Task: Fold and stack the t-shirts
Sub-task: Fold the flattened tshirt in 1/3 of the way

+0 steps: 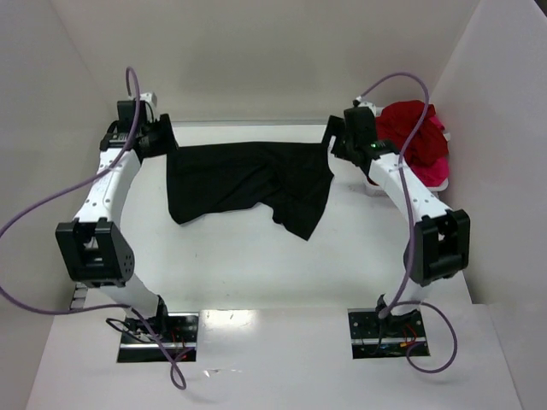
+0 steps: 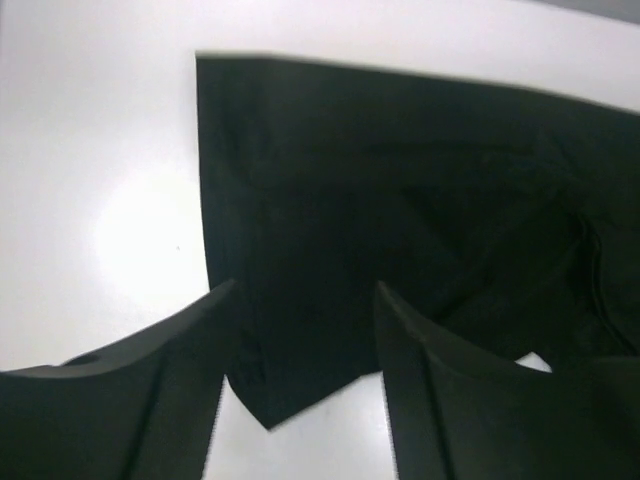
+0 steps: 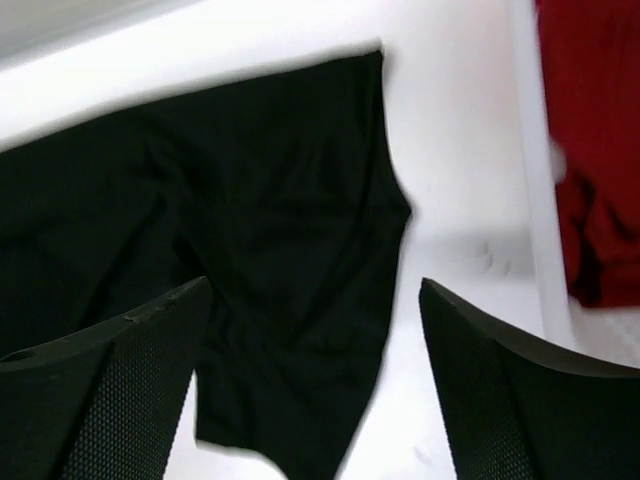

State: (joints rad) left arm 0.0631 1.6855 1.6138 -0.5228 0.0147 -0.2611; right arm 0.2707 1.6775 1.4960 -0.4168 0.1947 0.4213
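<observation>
You have the left hand [image 1: 162, 137] open over the far-left corner of the bench [image 1: 256, 282], the black t-shirt [image 1: 248, 179] spread but rumpled along the far edge, the right hand [image 1: 338, 137] open over its right end and the red t-shirts [image 1: 414, 137] heaped at the far-right corner: likely the spreading step, and next calls for pinching both shirt corners evenly.

Black t-shirt [image 1: 248, 184] lies spread on the far half of the white table [image 1: 256, 282], top edge straight, lower right part rumpled. Left gripper [image 1: 162, 137] at its upper left corner, right gripper [image 1: 335, 137] at its upper right; fingers apart on both. Dark red and pink shirts [image 1: 414, 137] heaped far right.
</observation>
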